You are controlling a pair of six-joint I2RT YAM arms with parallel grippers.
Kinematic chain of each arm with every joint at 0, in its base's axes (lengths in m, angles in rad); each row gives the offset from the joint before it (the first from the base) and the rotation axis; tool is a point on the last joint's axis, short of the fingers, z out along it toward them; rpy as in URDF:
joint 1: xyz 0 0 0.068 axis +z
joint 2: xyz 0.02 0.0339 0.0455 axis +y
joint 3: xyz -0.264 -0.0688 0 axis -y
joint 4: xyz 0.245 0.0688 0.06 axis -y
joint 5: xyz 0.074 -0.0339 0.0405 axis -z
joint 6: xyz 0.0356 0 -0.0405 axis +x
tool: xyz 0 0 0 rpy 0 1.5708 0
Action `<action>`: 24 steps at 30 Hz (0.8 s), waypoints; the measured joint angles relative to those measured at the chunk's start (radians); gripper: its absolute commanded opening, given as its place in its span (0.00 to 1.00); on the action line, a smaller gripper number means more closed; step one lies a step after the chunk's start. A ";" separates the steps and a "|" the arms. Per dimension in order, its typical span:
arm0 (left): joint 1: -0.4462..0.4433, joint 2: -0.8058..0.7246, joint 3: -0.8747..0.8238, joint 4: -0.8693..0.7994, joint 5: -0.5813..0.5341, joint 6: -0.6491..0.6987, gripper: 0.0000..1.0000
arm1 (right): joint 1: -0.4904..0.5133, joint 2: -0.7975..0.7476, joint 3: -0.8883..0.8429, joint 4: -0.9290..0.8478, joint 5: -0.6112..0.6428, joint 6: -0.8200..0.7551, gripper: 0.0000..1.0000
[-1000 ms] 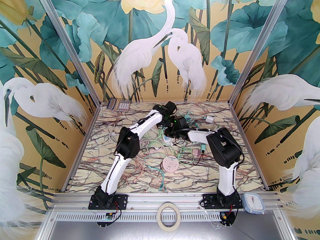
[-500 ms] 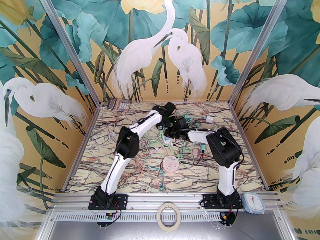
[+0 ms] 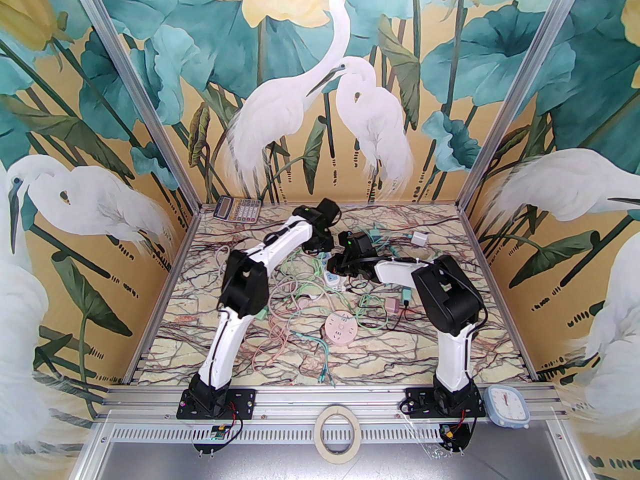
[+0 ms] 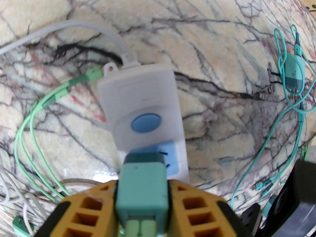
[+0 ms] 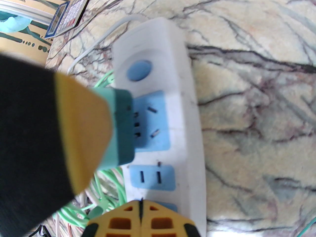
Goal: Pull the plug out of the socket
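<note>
A white power strip (image 4: 140, 100) with a blue button and blue socket faces lies on the marble table (image 4: 222, 46). My left gripper (image 4: 142, 201) is shut on a teal plug (image 4: 142, 181), which it holds just above the strip's first socket. In the right wrist view the plug (image 5: 121, 127) is tilted off the blue socket face (image 5: 158, 122) and the socket's dark slots show beside it. I cannot tell if its prongs still touch the slots. My right gripper (image 5: 140, 218) is shut and is at the strip's middle. From above, both grippers meet over the strip (image 3: 334, 280).
Green, pink and white cables (image 3: 295, 298) tangle around the strip. A round pink socket (image 3: 341, 329), a pink adapter (image 3: 392, 305), a white adapter (image 3: 419, 238) and a teal adapter (image 4: 292, 73) lie nearby. A calculator (image 3: 237, 209) sits at the back left corner.
My left arm has swung left and back, carrying the teal plug away from the socket face. The right arm and the strip have stayed put.
</note>
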 measured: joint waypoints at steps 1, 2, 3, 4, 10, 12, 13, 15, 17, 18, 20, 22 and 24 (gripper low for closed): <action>-0.012 0.023 0.027 -0.013 -0.026 0.004 0.31 | 0.000 0.003 0.000 0.000 0.006 0.000 0.00; -0.026 0.043 0.048 -0.023 -0.061 0.007 0.31 | -0.001 0.004 0.000 0.000 0.007 0.000 0.00; -0.038 0.051 0.062 -0.031 -0.089 0.010 0.32 | 0.000 0.004 0.001 -0.001 0.010 0.000 0.00; -0.051 0.056 0.070 -0.036 -0.119 0.011 0.32 | 0.000 0.003 0.001 -0.003 0.010 0.000 0.00; -0.064 0.070 0.085 -0.043 -0.162 0.012 0.31 | 0.000 0.003 0.001 -0.005 0.010 -0.009 0.00; -0.063 0.069 0.084 -0.042 -0.159 0.013 0.31 | 0.000 0.003 0.001 -0.005 0.010 -0.009 0.00; -0.060 0.063 0.074 -0.037 -0.154 0.012 0.31 | 0.000 0.003 0.001 -0.005 0.010 -0.011 0.00; -0.049 0.037 0.026 -0.006 -0.132 0.012 0.31 | 0.000 0.003 0.002 -0.005 0.009 -0.011 0.00; -0.032 -0.005 -0.039 0.029 -0.095 0.009 0.31 | 0.000 0.003 0.002 -0.005 0.008 -0.010 0.00; -0.020 -0.029 -0.076 0.044 -0.070 0.006 0.31 | 0.000 0.003 0.002 -0.005 0.004 -0.010 0.00; 0.002 -0.062 -0.119 0.060 -0.029 0.001 0.31 | 0.003 0.004 0.003 -0.003 -0.002 -0.011 0.00; 0.014 -0.076 -0.132 0.062 -0.005 0.002 0.31 | 0.005 0.004 0.003 0.001 -0.005 -0.011 0.00; 0.017 -0.079 -0.132 0.060 -0.002 0.002 0.31 | 0.006 0.004 0.004 0.003 -0.006 -0.011 0.00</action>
